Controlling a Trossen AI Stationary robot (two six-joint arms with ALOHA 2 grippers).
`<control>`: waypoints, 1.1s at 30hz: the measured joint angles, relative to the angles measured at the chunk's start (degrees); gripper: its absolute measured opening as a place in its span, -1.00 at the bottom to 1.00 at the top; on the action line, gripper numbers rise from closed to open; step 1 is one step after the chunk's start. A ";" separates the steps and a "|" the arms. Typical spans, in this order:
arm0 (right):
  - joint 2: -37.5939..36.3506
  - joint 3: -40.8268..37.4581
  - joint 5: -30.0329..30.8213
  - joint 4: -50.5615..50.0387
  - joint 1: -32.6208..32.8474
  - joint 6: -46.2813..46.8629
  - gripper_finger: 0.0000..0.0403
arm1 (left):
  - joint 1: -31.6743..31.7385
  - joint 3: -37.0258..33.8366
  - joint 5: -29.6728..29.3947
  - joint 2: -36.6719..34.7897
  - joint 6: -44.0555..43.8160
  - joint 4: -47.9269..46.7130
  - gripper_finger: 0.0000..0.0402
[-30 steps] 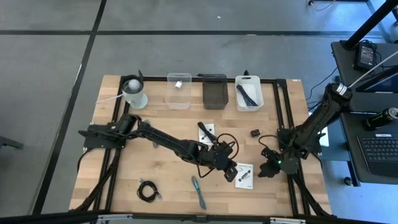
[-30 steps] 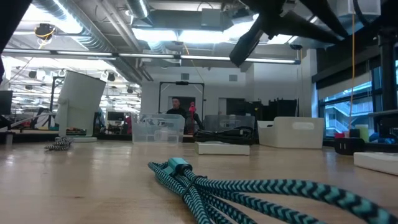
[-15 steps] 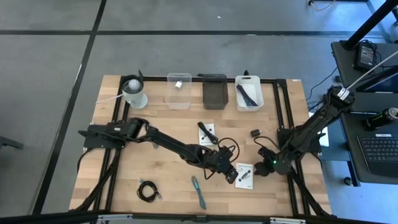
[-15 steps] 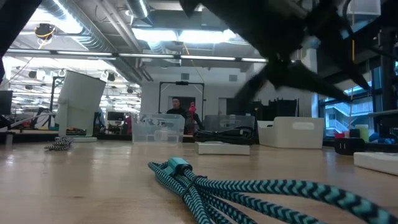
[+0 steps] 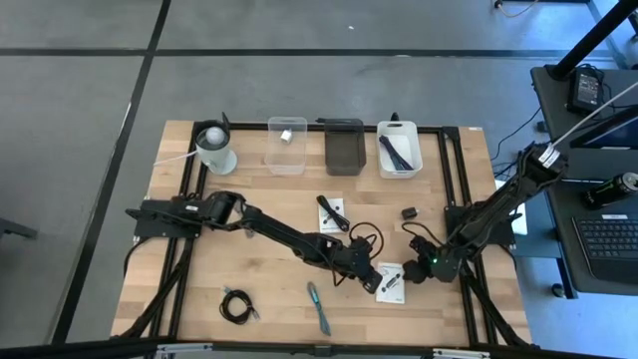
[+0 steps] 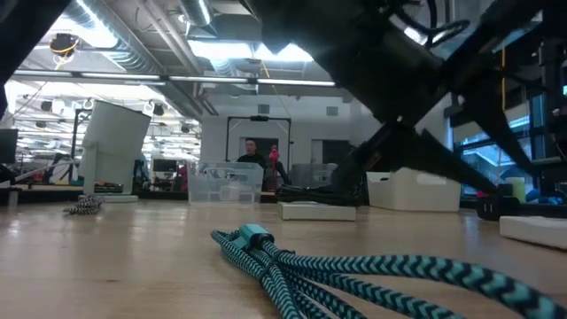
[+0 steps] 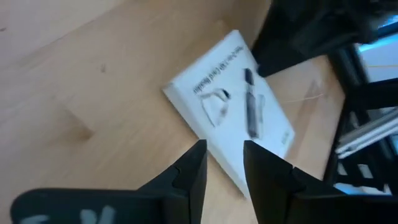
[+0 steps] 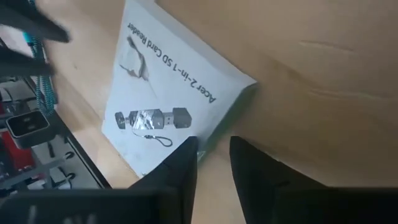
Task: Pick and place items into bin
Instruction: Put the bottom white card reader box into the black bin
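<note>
White card [image 5: 391, 280] bearing a black card reader lies flat on the desk [image 5: 269, 214], and we take it as our landmark. We count two such cards: the second card [image 5: 331, 212] lies well apart from it, toward the row of bins. Our left gripper [image 5: 373, 278] sits at one edge of the landmark card, its fingers [image 7: 193, 171] slightly parted and empty, tips just short of the card's edge. Our right gripper [image 5: 419, 269] sits at the opposite edge, its fingers [image 8: 186, 155] also narrowly parted and holding nothing, so the card lies between the two. A small black part [image 5: 409, 212] rests alone near the card, on the bin side. One teal pen [image 5: 317, 305] lies on the other side, toward the desk's front edge, and one black coiled cable [image 5: 235, 305] lies farther along that edge. We count three bins: a clear bin [image 5: 286, 146], a dark bin [image 5: 344, 147] and a white bin [image 5: 399, 150]. The second card and the small black part lie between the card and the bins.
</note>
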 joint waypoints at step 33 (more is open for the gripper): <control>4.63 -0.20 4.21 9.83 -2.80 -4.71 -0.38 | 0.41 0.13 3.35 3.87 -8.91 0.34 -0.47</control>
